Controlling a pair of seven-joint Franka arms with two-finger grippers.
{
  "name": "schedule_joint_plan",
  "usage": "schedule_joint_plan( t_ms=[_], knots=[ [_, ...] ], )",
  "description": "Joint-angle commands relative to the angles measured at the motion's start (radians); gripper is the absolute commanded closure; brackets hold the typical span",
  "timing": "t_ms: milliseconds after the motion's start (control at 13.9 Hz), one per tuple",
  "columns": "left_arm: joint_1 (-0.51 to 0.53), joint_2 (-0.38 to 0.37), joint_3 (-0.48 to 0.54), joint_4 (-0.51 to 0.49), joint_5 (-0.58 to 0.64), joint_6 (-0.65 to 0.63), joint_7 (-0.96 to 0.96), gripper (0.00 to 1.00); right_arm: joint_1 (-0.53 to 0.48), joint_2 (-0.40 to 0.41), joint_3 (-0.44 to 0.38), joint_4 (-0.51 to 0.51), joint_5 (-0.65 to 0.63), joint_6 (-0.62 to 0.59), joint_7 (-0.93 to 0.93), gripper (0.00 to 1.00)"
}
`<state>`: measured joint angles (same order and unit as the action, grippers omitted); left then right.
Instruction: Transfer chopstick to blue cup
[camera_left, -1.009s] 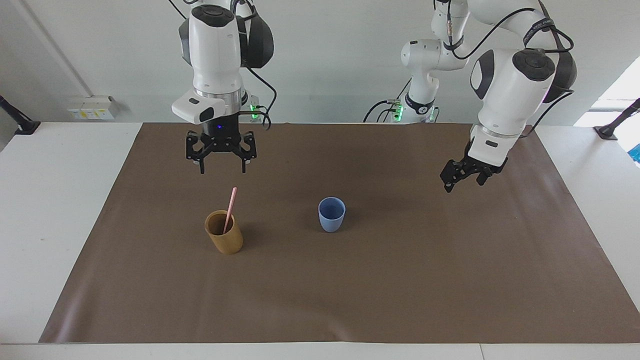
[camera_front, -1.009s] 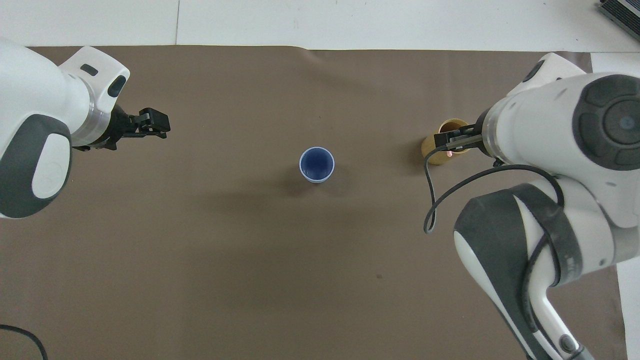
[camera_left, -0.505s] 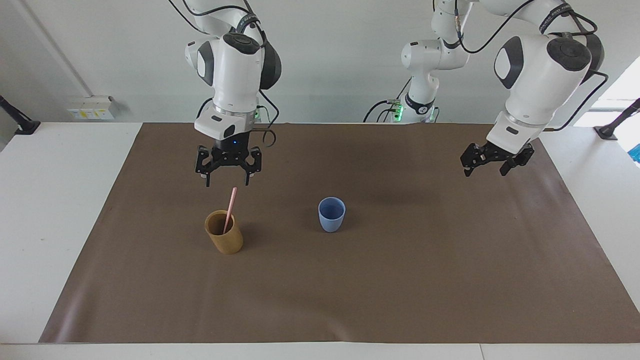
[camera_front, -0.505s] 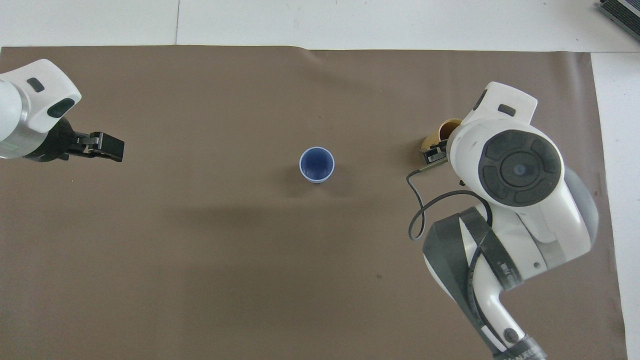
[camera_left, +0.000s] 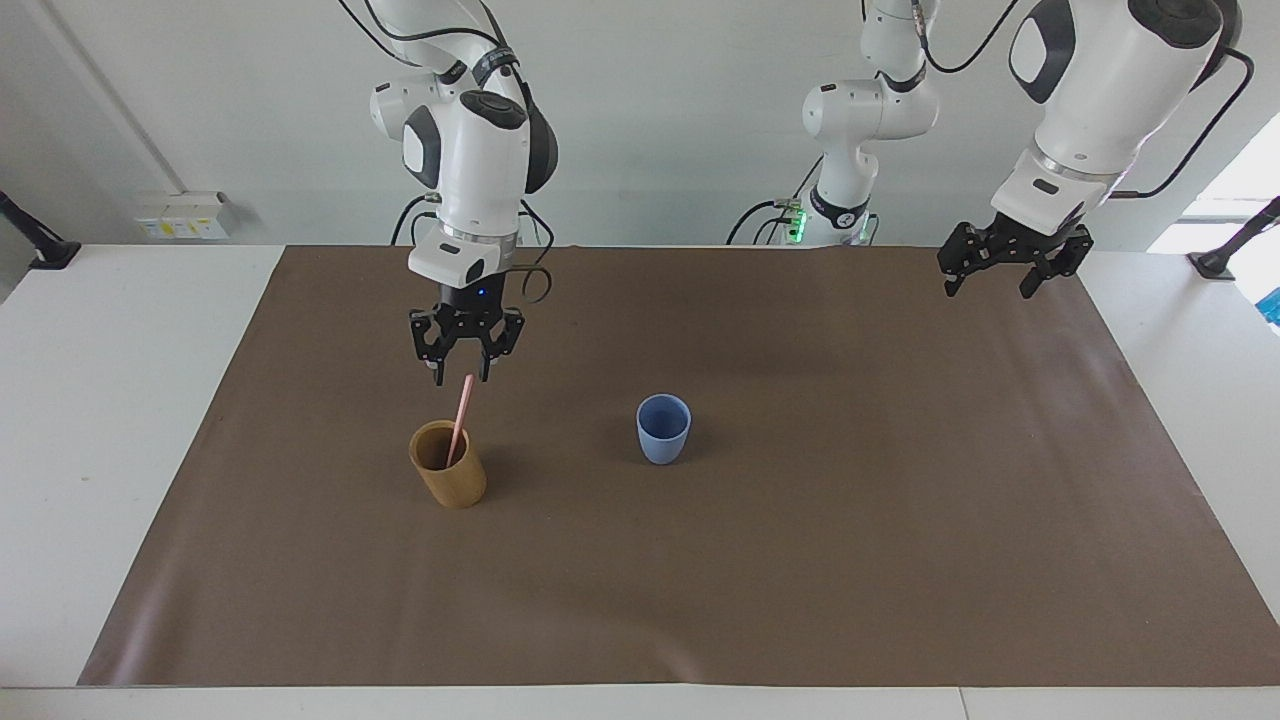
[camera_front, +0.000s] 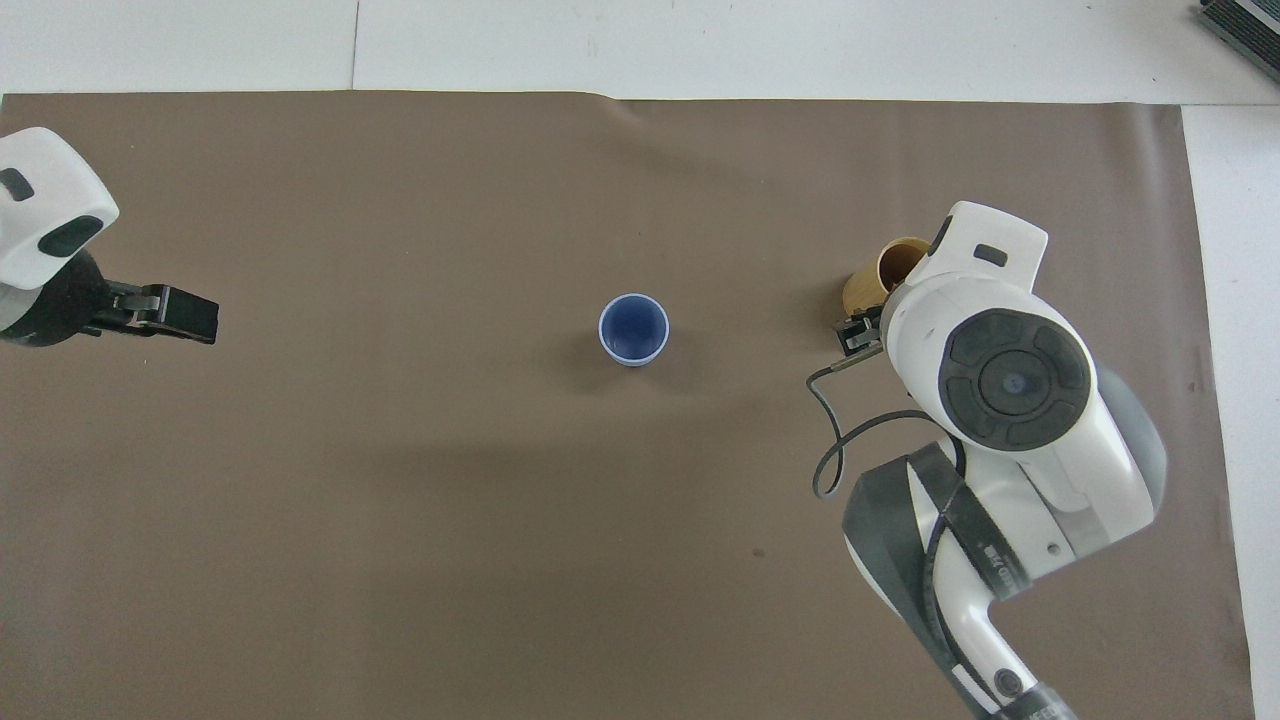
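Observation:
A thin pale-pink chopstick (camera_left: 460, 420) stands leaning in a tan bamboo-like cup (camera_left: 448, 478) toward the right arm's end of the brown mat. My right gripper (camera_left: 461, 378) hangs open straight over that cup, fingertips level with the stick's top end, not closed on it. The light-blue cup (camera_left: 663, 430) stands upright and empty at the mat's middle, also seen in the overhead view (camera_front: 633, 330). My left gripper (camera_left: 988, 290) is open and empty, raised high over the left arm's end of the mat. In the overhead view the right arm hides the chopstick and part of the tan cup (camera_front: 872, 285).
A brown mat (camera_left: 800, 580) covers most of the white table. The left gripper (camera_front: 195, 322) shows at the overhead view's edge. A black cable (camera_front: 835, 440) loops from the right wrist.
My right gripper has come down and turned, its fingertips now at the chopstick's top. My left gripper has risen and drawn back toward its own end of the table.

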<state>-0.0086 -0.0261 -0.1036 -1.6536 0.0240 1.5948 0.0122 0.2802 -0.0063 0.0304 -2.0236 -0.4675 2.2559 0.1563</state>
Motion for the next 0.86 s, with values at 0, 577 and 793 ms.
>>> schedule_joint_plan(
  t_ms=[0, 577, 793],
  knots=[
    [0.018, -0.012, 0.011, 0.018, -0.070, -0.041, -0.008, 0.00, -0.010, -0.027, 0.005, -0.044, -0.025, 0.050, -0.017, 0.50],
    [0.053, -0.023, 0.010, 0.152, -0.088, -0.168, 0.000, 0.00, -0.013, -0.024, 0.005, -0.072, -0.025, 0.106, -0.034, 0.66],
    [0.055, -0.041, 0.010, 0.124, -0.088, -0.165, 0.000, 0.00, -0.010, -0.021, 0.005, -0.066, -0.026, 0.108, -0.029, 1.00]
  ],
)
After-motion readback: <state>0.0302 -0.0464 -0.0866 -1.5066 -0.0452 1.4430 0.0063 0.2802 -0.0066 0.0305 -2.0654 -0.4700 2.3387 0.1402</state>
